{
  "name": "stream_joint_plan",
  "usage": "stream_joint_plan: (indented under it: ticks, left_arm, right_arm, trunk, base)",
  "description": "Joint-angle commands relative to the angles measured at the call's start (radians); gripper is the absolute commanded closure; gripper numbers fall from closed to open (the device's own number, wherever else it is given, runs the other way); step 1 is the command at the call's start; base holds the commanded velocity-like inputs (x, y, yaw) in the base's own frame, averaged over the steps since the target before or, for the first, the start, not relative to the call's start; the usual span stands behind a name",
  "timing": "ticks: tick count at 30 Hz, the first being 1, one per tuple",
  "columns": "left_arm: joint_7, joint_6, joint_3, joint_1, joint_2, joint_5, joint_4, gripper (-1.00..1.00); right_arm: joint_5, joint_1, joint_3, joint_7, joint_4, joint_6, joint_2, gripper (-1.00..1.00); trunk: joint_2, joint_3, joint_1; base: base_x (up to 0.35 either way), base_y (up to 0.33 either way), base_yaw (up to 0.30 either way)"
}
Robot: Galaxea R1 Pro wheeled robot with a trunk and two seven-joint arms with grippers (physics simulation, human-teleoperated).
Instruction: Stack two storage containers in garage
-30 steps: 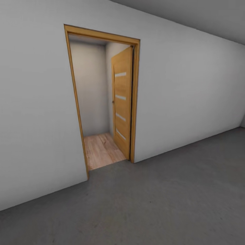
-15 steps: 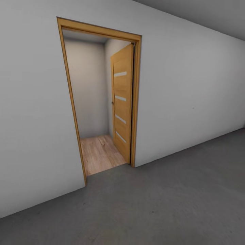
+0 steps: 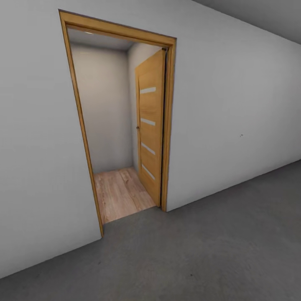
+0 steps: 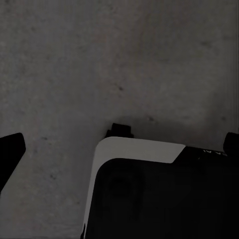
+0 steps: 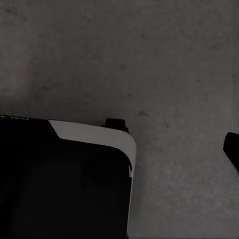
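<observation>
Grey concrete floor (image 3: pixel 217 251) is lying before me; orange-wood door (image 3: pixel 150 125) is standing open. Wood planks (image 3: pixel 119 194) are showing beyond it. I am not managing to tell whether my grippers are open.

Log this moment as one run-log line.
phase: in transit | place: garage, grey concrete floor | ahead: open doorway, striped wood door swung inward, wood planks beyond | containers: none seen | grippers: state unclear

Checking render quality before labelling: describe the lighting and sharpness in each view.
Head view: even, soft light, no glare; the doorway and door look slightly smeared, the wall lines tilted. Left wrist view: dim, mottled grey floor, robot's base almost black. Right wrist view: equally dark floor.
</observation>
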Motion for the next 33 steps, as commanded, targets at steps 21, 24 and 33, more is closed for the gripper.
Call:
stream_joint_plan:
  ticks: [21,24,33]
  left_arm:
    - [0.002,-0.004,-0.006,-0.001,0.0,0.008,0.001,-1.0]
    - [0.002,-0.004,-0.006,-0.001,0.0,0.008,0.001,-1.0]
    - [0.002,-0.005,-0.006,-0.001,0.0,0.007,0.001,-1.0]
  right_arm:
    - [-0.006,-0.001,0.004,0.005,0.003,-0.01,-0.003,-1.0]
    - [-0.006,-0.001,0.004,0.005,0.003,-0.01,-0.005,-1.0]
    - [-0.007,-0.001,0.003,0.006,0.003,-0.01,-0.007,-1.0]
  trunk:
    - [-0.001,-0.001,0.001]
    - [-0.001,-0.001,0.001]
    - [-0.001,-0.001,0.001]
  base:
    - [0.321,0.0,0.0]
    - [0.321,0.0,0.104]
    - [0.321,0.0,0.194]
